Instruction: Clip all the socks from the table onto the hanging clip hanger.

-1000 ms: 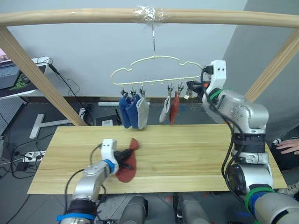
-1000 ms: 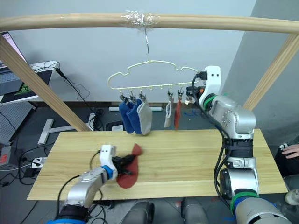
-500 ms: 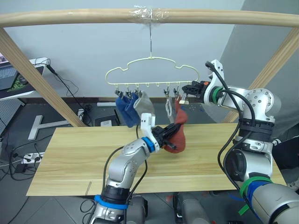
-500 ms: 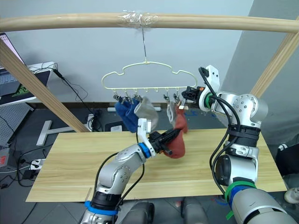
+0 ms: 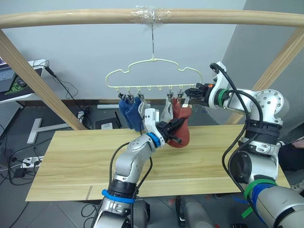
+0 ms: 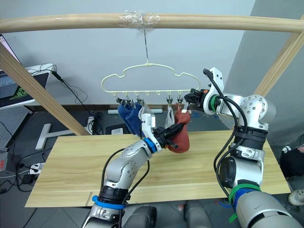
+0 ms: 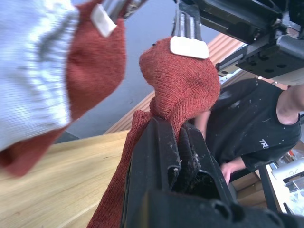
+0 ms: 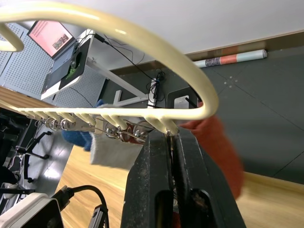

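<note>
Last rust-red sock point(image 5: 181, 129) held up to the end clip point(image 7: 189, 46) of the clip hanger point(image 5: 153, 72).

The left gripper point(image 5: 171, 131), fingers closed on the sock's middle, lifts its top edge to the clip just above. The right gripper point(image 5: 191, 93), closed on the clip's handles, sits directly beside it. If the right lets go before the fabric seats, or the hanger swings, the sock likely falls to the table point(image 5: 71, 161) below.

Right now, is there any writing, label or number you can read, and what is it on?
Nothing reads clearly.
Person's black shirt: small white print, too blurred to read.
Laptop screen: content too small to read.
Rolled sheet on the floor: printed, too small to read.
</note>
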`<state>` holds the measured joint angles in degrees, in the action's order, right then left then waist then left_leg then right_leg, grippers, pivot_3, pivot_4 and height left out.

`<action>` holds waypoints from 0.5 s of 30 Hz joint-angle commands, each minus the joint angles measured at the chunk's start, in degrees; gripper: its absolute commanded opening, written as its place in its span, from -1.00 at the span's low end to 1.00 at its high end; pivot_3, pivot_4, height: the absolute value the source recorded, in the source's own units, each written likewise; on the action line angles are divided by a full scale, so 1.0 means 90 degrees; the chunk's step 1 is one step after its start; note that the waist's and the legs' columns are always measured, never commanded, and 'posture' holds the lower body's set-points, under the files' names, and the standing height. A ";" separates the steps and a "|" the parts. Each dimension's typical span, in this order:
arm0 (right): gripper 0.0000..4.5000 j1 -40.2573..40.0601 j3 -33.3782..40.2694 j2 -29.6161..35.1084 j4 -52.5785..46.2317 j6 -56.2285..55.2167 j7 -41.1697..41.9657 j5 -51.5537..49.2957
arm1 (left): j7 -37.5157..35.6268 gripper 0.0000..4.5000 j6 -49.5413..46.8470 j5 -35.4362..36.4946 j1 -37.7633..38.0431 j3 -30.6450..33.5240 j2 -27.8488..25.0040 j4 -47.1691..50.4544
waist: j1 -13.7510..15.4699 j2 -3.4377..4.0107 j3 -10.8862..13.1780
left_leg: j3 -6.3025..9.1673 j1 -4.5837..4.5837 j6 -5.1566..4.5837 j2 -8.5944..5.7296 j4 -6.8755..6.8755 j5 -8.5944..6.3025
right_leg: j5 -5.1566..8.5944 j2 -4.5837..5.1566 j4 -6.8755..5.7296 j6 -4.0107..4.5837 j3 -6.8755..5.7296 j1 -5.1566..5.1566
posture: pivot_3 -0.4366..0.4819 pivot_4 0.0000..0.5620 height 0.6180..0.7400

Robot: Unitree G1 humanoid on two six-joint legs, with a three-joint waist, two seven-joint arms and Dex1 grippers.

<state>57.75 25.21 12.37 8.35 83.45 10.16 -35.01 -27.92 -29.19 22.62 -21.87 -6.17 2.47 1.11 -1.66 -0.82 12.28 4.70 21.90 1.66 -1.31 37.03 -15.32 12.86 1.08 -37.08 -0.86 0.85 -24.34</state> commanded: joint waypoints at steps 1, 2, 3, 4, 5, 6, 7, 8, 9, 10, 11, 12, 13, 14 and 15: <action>-1.00 0.0083 0.0001 0.0018 -0.0218 0.0039 0.0064 -0.0124 | -0.0026 -0.98 0.0194 0.0063 -0.0130 0.0043 0.0040 0.0038 | 0.0001 0.0000 0.0000 | 0.0001 0.0000 0.0000 0.0000 0.0000 0.0000 | 0.0000 0.0000 0.0000 0.0000 0.0000 0.0000 | -0.07 -0.27 1.00; -1.00 0.0080 0.0000 0.0008 -0.0224 0.0050 0.0065 -0.0134 | -0.0039 -0.98 0.0208 0.0060 -0.0148 0.0035 0.0041 0.0032 | 0.0000 0.0000 0.0000 | 0.0001 0.0000 0.0000 0.0000 0.0000 0.0000 | 0.0000 0.0000 0.0000 0.0000 0.0000 0.0000 | -0.07 -0.27 1.00; -1.00 0.0063 -0.0003 -0.0011 -0.0250 0.0058 0.0058 -0.0142 | -0.0018 -0.98 0.0239 0.0078 -0.0168 0.0055 0.0079 0.0023 | 0.0000 0.0000 0.0000 | 0.0001 0.0000 0.0000 0.0000 0.0000 0.0000 | 0.0000 0.0000 0.0000 0.0000 0.0000 0.0000 | -0.07 -0.28 1.00; -1.00 0.0031 -0.0035 -0.0017 -0.0270 0.0041 0.0069 -0.0140 | -0.0014 -0.98 0.0267 0.0072 -0.0192 0.0056 0.0090 -0.0008 | 0.0000 0.0000 0.0000 | -0.0001 0.0000 0.0000 -0.0001 0.0001 0.0000 | 0.0000 0.0000 0.0000 0.0000 -0.0001 0.0000 | -0.07 -0.28 1.00; -1.00 0.0015 -0.0058 -0.0011 -0.0274 0.0027 0.0082 -0.0137 | -0.0006 -0.98 0.0285 0.0065 -0.0215 0.0057 0.0101 -0.0038 | 0.0000 0.0000 0.0000 | -0.0002 0.0000 0.0000 -0.0001 0.0002 0.0000 | 0.0000 0.0000 0.0000 0.0000 0.0000 0.0000 | -0.07 -0.26 1.00; -1.00 -0.0010 -0.0094 -0.0001 -0.0269 0.0001 0.0090 -0.0118 | -0.0013 -0.98 0.0308 0.0042 -0.0243 0.0040 0.0097 -0.0075 | -0.0001 0.0000 0.0000 | -0.0002 0.0000 0.0000 -0.0001 0.0002 0.0000 | 0.0000 0.0000 0.0000 0.0000 -0.0001 0.0000 | -0.07 -0.26 1.00; -1.00 -0.0011 -0.0090 -0.0006 -0.0254 -0.0004 0.0089 -0.0118 | -0.0029 -0.98 0.0309 0.0032 -0.0263 0.0019 0.0093 -0.0094 | -0.0002 0.0000 0.0000 | -0.0002 0.0000 0.0000 -0.0001 0.0002 0.0000 | 0.0000 0.0000 0.0000 0.0000 -0.0001 0.0000 | -0.07 -0.26 1.00; -1.00 -0.0008 -0.0081 -0.0012 -0.0244 -0.0003 0.0085 -0.0121 | -0.0037 -0.98 0.0310 0.0031 -0.0274 0.0006 0.0093 -0.0104 | -0.0002 0.0000 0.0000 | -0.0002 -0.0001 0.0000 0.0000 0.0002 0.0000 | 0.0000 -0.0001 0.0000 0.0000 -0.0001 0.0000 | -0.07 -0.26 1.00; -1.00 0.0004 -0.0065 -0.0024 -0.0235 -0.0005 0.0074 -0.0122 | -0.0060 -0.98 0.0303 0.0019 -0.0286 -0.0030 0.0080 -0.0104 | -0.0001 0.0000 0.0000 | -0.0002 0.0000 0.0000 0.0000 0.0001 0.0000 | 0.0000 -0.0001 0.0000 0.0000 -0.0002 0.0000 | -0.07 -0.26 1.00; -1.00 0.0018 -0.0053 -0.0036 -0.0221 -0.0020 0.0076 -0.0130 | -0.0087 -0.98 0.0303 0.0003 -0.0294 -0.0074 0.0068 -0.0094 | -0.0001 0.0000 0.0000 | -0.0002 0.0000 0.0000 0.0000 0.0001 0.0000 | 0.0000 -0.0001 0.0000 0.0000 -0.0001 0.0000 | -0.07 -0.26 1.00; -1.00 0.0025 -0.0049 -0.0042 -0.0213 -0.0033 0.0080 -0.0134 | -0.0104 -0.98 0.0306 -0.0009 -0.0298 -0.0105 0.0058 -0.0088 | -0.0001 0.0000 0.0000 | -0.0001 0.0000 0.0000 0.0000 0.0001 0.0000 | 0.0000 -0.0001 0.0000 0.0000 -0.0001 0.0000 | -0.07 -0.26 1.00; -1.00 0.0023 -0.0061 -0.0036 -0.0207 -0.0060 0.0120 -0.0151 | -0.0114 -0.98 0.0293 0.0011 -0.0298 -0.0116 0.0063 -0.0074 | -0.0001 0.0000 0.0000 | -0.0001 0.0000 0.0000 -0.0001 0.0001 0.0000 | 0.0000 -0.0001 0.0000 0.0000 -0.0001 0.0000 | -0.07 -0.26 1.00; -0.89 0.0030 -0.0028 -0.0047 -0.0185 -0.0096 0.0153 -0.0183 | -0.0090 -0.99 0.0278 0.0031 -0.0310 -0.0107 0.0081 -0.0062 | -0.0001 0.0000 0.0000 | -0.0001 0.0000 0.0000 0.0000 0.0000 0.0000 | 0.0000 -0.0001 0.0000 0.0000 -0.0001 0.0000 | -0.07 -0.26 1.00; -0.76 0.0034 -0.0002 -0.0055 -0.0170 -0.0120 0.0175 -0.0205 | -0.0068 -1.00 0.0266 0.0047 -0.0320 -0.0097 0.0093 -0.0055 | -0.0001 0.0000 0.0000 | 0.0000 0.0000 0.0000 -0.0001 0.0001 0.0000 | 0.0000 -0.0001 0.0000 0.0000 -0.0001 0.0000 | -0.07 -0.26 1.00; -0.66 0.0015 -0.0031 -0.0014 -0.0183 -0.0143 0.0238 -0.0220 | -0.0041 -1.00 0.0237 0.0084 -0.0329 -0.0065 0.0103 -0.0021 | -0.0001 0.0000 0.0000 | -0.0001 0.0000 0.0000 0.0000 0.0001 0.0000 | 0.0000 -0.0001 0.0000 0.0000 -0.0001 0.0000 | -0.06 -0.24 1.00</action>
<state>57.40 24.55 12.07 7.88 83.07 11.03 -35.32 -28.17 -27.79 22.60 -23.49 -6.76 2.63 -0.65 -1.67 -0.82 12.28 4.69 21.90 1.66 -1.31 37.04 -15.31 12.86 1.07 -37.08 -0.86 0.84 -24.34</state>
